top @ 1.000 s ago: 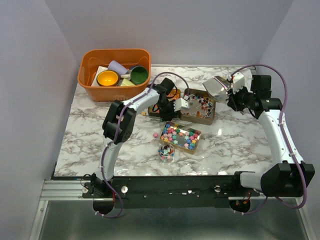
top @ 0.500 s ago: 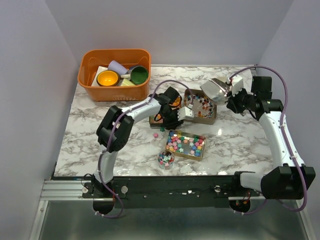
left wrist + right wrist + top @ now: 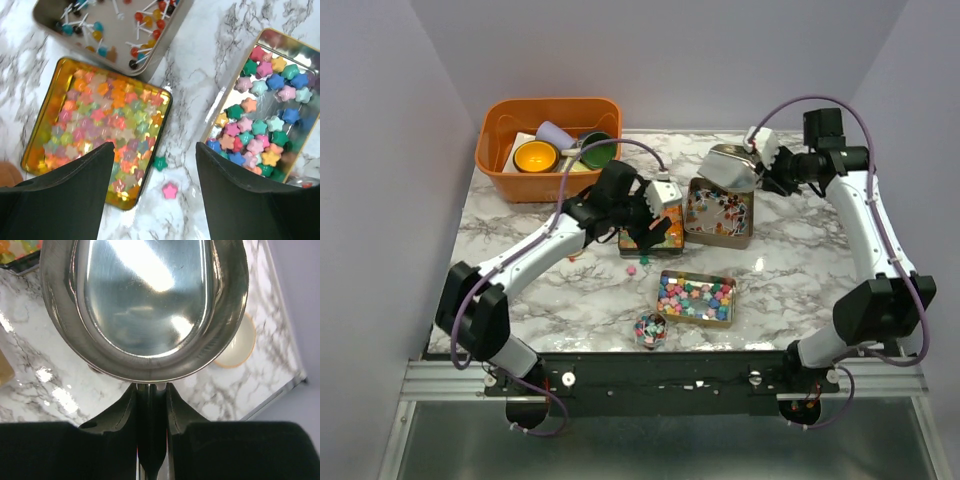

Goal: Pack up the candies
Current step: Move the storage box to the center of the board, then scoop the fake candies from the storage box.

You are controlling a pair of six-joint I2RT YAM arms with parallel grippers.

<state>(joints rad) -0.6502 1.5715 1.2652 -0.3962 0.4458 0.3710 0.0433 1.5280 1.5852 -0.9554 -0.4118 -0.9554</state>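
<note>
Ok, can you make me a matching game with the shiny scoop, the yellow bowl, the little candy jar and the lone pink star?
Things:
1. metal scoop
2. yellow bowl
3. small candy jar
4. loose pink star candy

Places:
A. on the bare table, between the pastel star tin and the bright star tin
B. in the orange bin
C. gripped by the right gripper
D. nearest the table's front edge

Pairs: 1-C, 2-B, 3-D, 4-A

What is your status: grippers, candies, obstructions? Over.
Left gripper open; right gripper shut on shiny steel scoop. Pastel star candies in gold rectangular tin. Loose green star, loose pink star on marble table beside it.
</note>
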